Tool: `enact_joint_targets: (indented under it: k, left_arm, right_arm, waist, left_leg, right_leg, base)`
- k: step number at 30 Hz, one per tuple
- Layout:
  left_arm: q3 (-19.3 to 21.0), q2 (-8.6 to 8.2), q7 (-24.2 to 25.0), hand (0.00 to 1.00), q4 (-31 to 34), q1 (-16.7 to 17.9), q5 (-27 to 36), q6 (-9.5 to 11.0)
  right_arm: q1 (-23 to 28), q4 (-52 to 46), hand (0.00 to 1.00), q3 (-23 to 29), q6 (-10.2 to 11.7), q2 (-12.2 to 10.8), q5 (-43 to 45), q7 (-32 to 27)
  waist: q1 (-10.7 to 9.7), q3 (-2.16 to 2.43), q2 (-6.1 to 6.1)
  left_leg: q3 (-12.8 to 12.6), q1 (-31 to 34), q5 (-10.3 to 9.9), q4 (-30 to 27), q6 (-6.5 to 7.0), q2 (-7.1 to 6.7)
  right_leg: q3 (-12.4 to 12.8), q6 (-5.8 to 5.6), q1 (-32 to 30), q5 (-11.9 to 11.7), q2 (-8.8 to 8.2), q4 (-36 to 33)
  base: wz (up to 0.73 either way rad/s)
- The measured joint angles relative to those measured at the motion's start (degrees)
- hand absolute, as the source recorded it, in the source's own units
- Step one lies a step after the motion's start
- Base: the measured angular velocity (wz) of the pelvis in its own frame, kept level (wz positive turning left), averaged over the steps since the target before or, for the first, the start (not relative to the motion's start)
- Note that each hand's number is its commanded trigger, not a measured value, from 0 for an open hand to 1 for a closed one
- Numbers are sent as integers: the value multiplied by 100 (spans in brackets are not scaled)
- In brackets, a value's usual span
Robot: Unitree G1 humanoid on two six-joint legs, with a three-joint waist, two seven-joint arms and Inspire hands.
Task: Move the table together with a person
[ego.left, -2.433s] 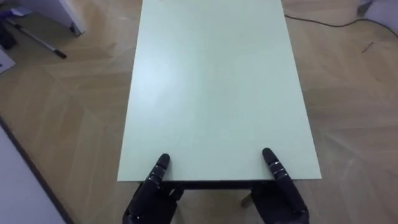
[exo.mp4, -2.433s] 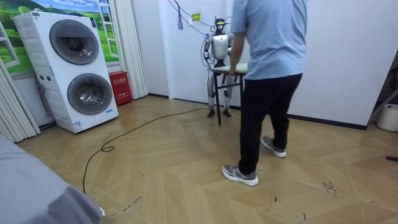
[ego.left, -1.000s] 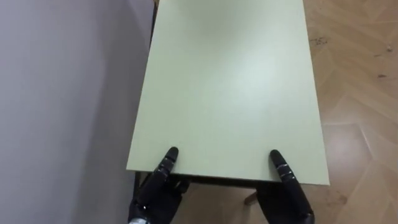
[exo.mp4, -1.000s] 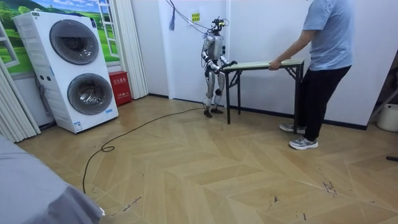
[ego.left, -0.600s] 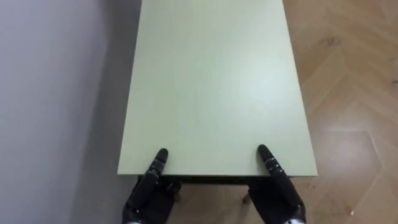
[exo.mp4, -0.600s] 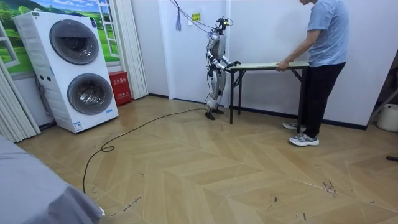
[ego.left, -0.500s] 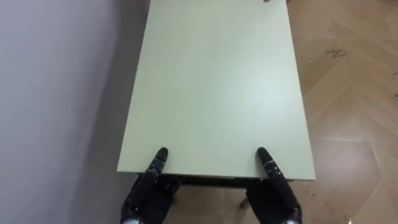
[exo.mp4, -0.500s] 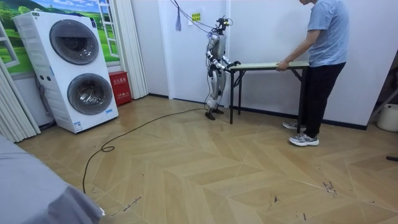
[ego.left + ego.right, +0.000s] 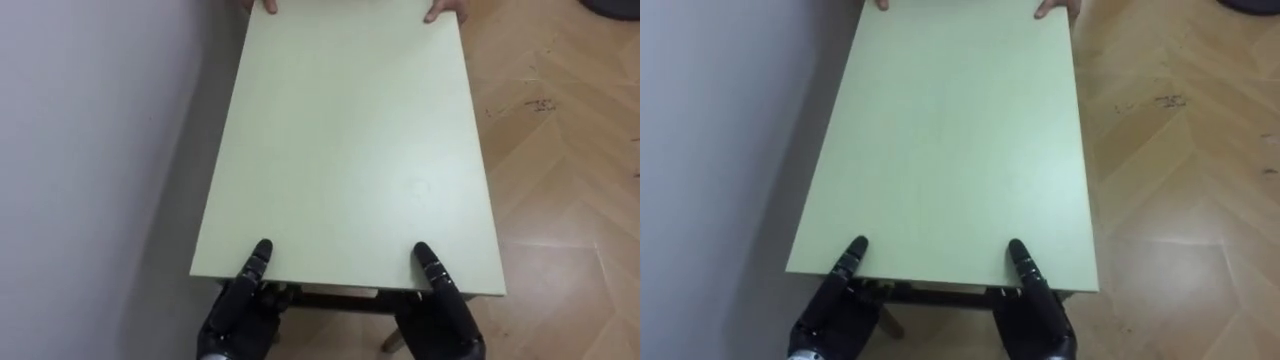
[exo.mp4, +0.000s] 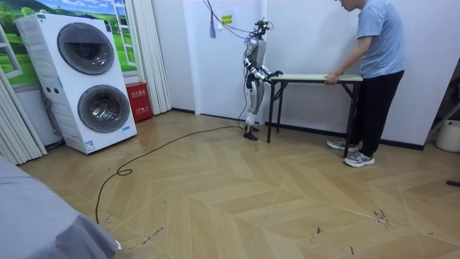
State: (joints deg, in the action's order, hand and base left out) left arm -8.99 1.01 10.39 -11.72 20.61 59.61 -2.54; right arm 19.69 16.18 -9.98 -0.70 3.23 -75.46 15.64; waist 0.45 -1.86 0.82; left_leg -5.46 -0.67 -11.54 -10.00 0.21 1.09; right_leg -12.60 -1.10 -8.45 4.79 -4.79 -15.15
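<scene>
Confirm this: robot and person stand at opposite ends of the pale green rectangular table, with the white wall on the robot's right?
Wrong side: the white wall is on the robot's left, as the left eye view shows. Robot and person do stand at opposite ends of the pale green rectangular table.

The surface (image 9: 340, 150) has a pale green top like smooth laminate, matt with a faint sheen, and its legs (image 10: 270, 108) look like dark painted metal. The floor (image 9: 560, 200) is herringbone wood parquet, lightly glossy and scuffed in places. The wall (image 9: 90, 150) is flat, matt paint. The left hand (image 9: 238, 300) and right hand (image 9: 442, 300) are black, hard and plastic-looking with a dull shine. The washer tower (image 10: 86, 79) is glossy white
</scene>
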Motion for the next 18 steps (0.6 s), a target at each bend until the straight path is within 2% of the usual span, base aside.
enact_joint_targets:
  k: [5, 6, 7, 8, 9, 12, 15, 17, 18]
  left_arm:
    - [-4, -13, 2, 100, -27, 5, -15, -2]
    - [-5, -14, 4, 95, -36, 5, -15, -3]
    - [-7, -15, 23, 51, -63, 4, -15, -2]
    - [-9, -17, 27, 0, -84, 4, -15, -2]
    - [-9, -20, 27, 0, -100, 4, -14, -3]
    - [-20, -22, 108, 0, -264, 0, -15, -3]
    - [-34, 122, 366, 0, -493, -105, -665, 7]
    - [-46, 283, 416, 0, -678, -246, -1181, 66]
    - [-40, 304, 423, 0, -732, -279, -1238, 82]
  right_arm:
    - [11, 30, 100, 10, -15, 0, -27, 0]
    - [8, 40, 100, 11, -15, 0, -27, 0]
    - [-8, 70, 80, 12, -15, 2, -27, 1]
    - [-24, 109, 20, 13, -16, 5, -29, 1]
    - [-31, 137, 0, 14, -17, 6, -40, 3]
    - [-35, 297, 0, 24, -22, 15, -71, 32]
    - [-66, 468, 0, 62, 9, 114, 50, 240]
    - [-91, 521, 0, 51, 23, 250, 378, 527]
    - [-109, 521, 0, 45, 23, 276, 432, 586]
  waist:
    - [6, 1, 2]
    - [13, 1, 3]
    - [27, 2, 3]
    - [34, 2, 3]
    - [35, 2, 4]
    - [32, 46, 7]
    - [33, 71, 35]
    - [44, 91, 41]
    - [52, 91, 41]
  left_leg:
    - [-4, -105, 0, 60, 0, 29]
    - [-11, -113, 0, 60, 0, 32]
    - [-13, -130, 0, 60, 0, 38]
    - [-13, -157, 0, 60, 0, 44]
    - [-13, -171, 0, 61, 0, 48]
    - [-21, -262, 0, 63, 0, 57]
    - [-22, -295, 0, 62, 0, 59]
    - [-30, -313, 0, 63, 0, 57]
    - [-41, -315, 0, 63, 0, 56]
  right_leg:
    - [13, -2, 161, 2, 54, 162]
    - [19, -2, 168, 2, 59, 162]
    - [33, -2, 179, 2, 69, 163]
    - [56, -2, 203, 2, 80, 163]
    - [64, -2, 227, 2, 85, 168]
    - [87, -3, 376, 2, 103, 262]
    - [84, -5, 415, 3, 104, 263]
    - [107, -16, 430, 10, 104, 263]
    - [117, -19, 429, 12, 105, 263]
  base:
    - [1]
    - [0]
    - [-8]
    - [-7]
    - [-3]
    - [0]
    - [1]
    - [0]
    - [-5]
